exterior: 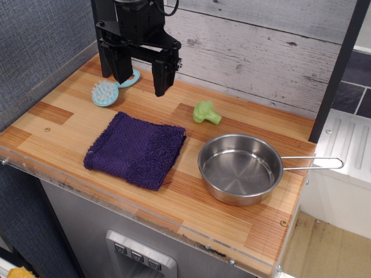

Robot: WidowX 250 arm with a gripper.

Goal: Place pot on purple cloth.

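In the single camera view, a wooden countertop (69, 124) was seen with a whitewashed plank wall behind it. The black gripper (142, 81) was held above the back left part of the counter, its two fingers (162, 78) spread wide apart with nothing between them. Directly below and behind it, a light-blue bristled brush (105, 93) was seen lying on the wood, with its light-blue handle partly hidden by the left finger. The purple cloth (136, 149) was laid flat near the front left of the counter, folded into a rough square. The pot (240, 169) was found standing upright and empty on the bare wood to the right of the cloth, close to it but not touching, its wire handle (313, 163) pointed right. A small green toy broccoli (206, 113) was placed behind the two, near the wall.
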